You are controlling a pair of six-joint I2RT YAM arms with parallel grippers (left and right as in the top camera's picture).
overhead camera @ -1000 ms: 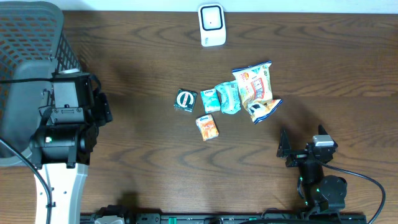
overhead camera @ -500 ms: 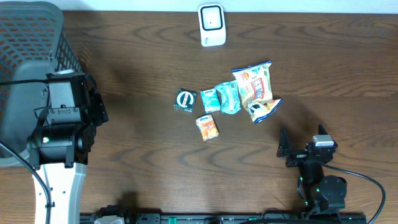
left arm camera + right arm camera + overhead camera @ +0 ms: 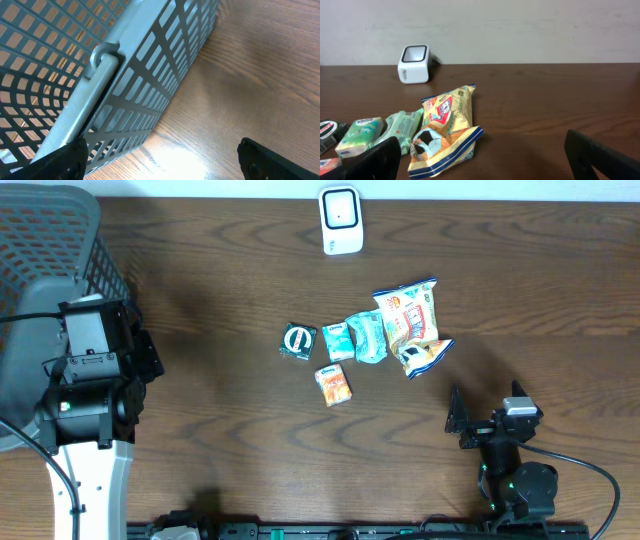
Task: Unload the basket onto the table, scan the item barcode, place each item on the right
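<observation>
A white barcode scanner point(image 3: 340, 220) point(image 3: 414, 64) stands at the table's far edge. Mid-table lie a yellow snack bag point(image 3: 410, 325) point(image 3: 445, 130), a green packet point(image 3: 367, 337) point(image 3: 400, 127), a small teal pack point(image 3: 339, 341) point(image 3: 360, 134), a dark packet with a round logo point(image 3: 298, 341) and an orange packet point(image 3: 333, 385). My right gripper point(image 3: 485, 162) point(image 3: 487, 410) is open and empty, well above the table, on the near right side of the snack bag. My left gripper point(image 3: 165, 165) is open and empty over bare wood beside the basket, far left of the items.
A grey mesh basket point(image 3: 50, 240) point(image 3: 125, 75) fills the far left corner, its wall right next to my left arm point(image 3: 95, 365). A pale wall runs behind the scanner. Bare dark wood lies between the basket and the items.
My left arm has shifted left, closer to the basket. The right arm and the items have not moved.
</observation>
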